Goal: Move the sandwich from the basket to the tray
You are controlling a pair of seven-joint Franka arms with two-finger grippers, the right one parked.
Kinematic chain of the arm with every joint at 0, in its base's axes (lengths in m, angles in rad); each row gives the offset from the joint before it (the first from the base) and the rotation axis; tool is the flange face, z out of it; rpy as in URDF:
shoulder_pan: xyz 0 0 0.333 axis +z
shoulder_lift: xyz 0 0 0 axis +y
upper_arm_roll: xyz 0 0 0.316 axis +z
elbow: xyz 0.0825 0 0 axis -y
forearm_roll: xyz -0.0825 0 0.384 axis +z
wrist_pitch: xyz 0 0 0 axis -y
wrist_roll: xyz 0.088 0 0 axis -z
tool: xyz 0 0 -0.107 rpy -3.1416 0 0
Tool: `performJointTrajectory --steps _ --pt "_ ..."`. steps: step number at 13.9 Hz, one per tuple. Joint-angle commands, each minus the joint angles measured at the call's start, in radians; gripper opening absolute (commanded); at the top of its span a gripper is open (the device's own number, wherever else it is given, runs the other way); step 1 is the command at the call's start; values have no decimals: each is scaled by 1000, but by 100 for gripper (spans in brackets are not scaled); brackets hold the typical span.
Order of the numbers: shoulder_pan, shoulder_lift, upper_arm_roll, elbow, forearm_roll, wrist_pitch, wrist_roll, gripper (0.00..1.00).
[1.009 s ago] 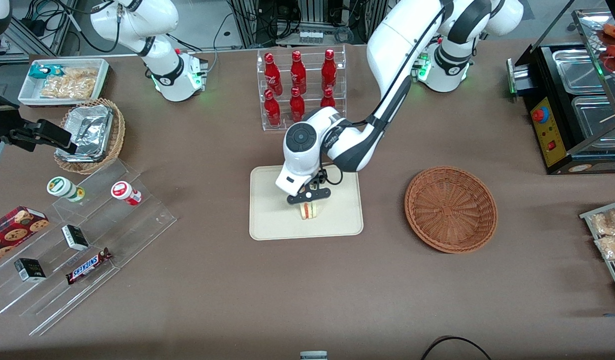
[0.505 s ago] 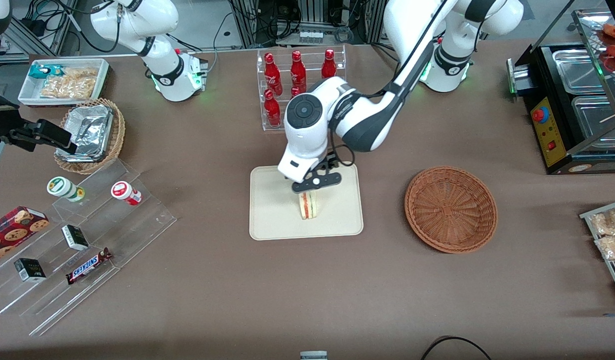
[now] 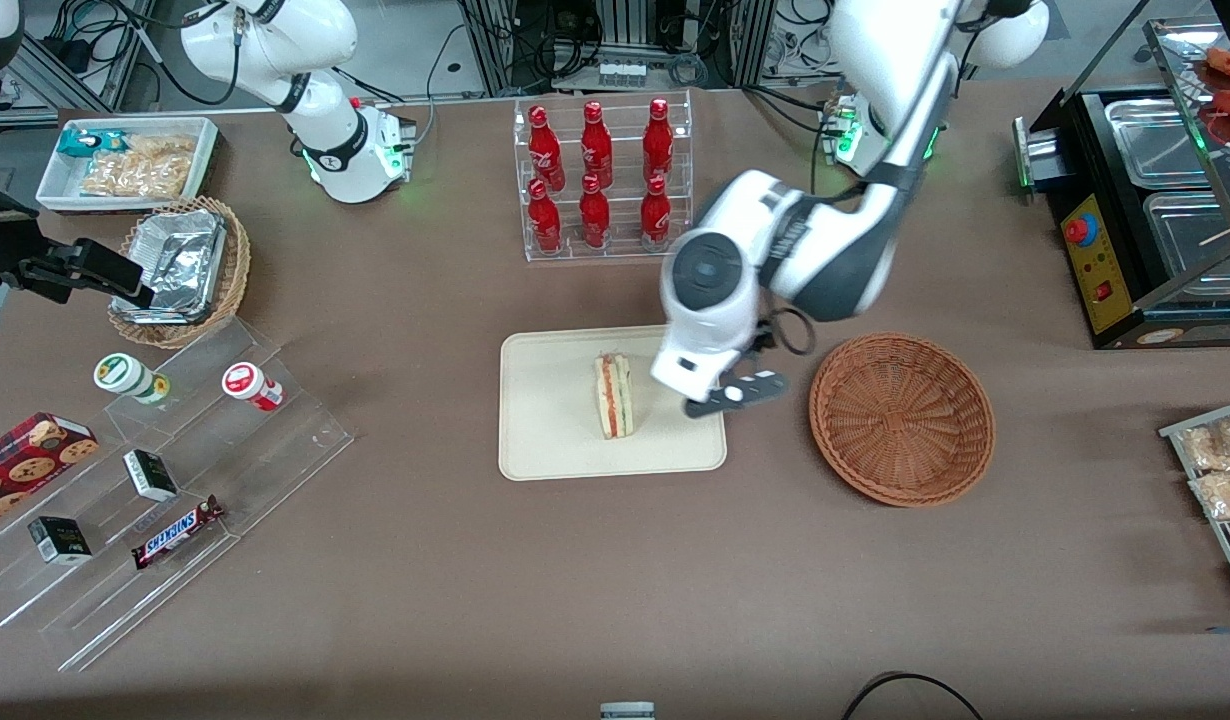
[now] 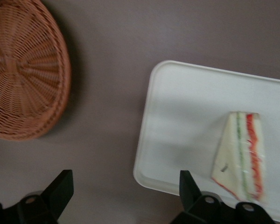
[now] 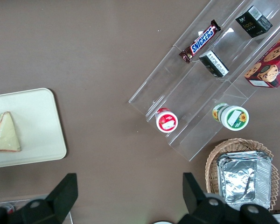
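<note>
We noted that the gripper (image 3: pixel 732 394) had let go of the sandwich (image 3: pixel 614 396) and risen clear, its fingers spread wide and empty, now above the tray (image 3: pixel 545 440) edge at the sandwich's 3 o'clock. The sandwich rested on the tray; the basket (image 3: pixel 902 417) sat empty. We judged the placement complete. The brown table (image 3: pixel 575 590) also carried red bottles (image 3: pixel 595 175) at 12 o'clock.

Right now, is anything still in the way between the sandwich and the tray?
No. The sandwich already lies on the tray; the open gripper hangs above the tray's edge nearest the basket.
</note>
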Motion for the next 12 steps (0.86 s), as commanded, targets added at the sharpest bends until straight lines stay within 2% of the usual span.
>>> performJointTrajectory --steps 1,5,7,12 --pt "94 -134 -7 -131 -10 -4 142 100" --pt "222 -240 -7 -223 -11 -12 327 100" --pt "283 -334 -11 -292 -11 -24 415 100" --pt "547 -465 -160 -291 -10 -180 637 100"
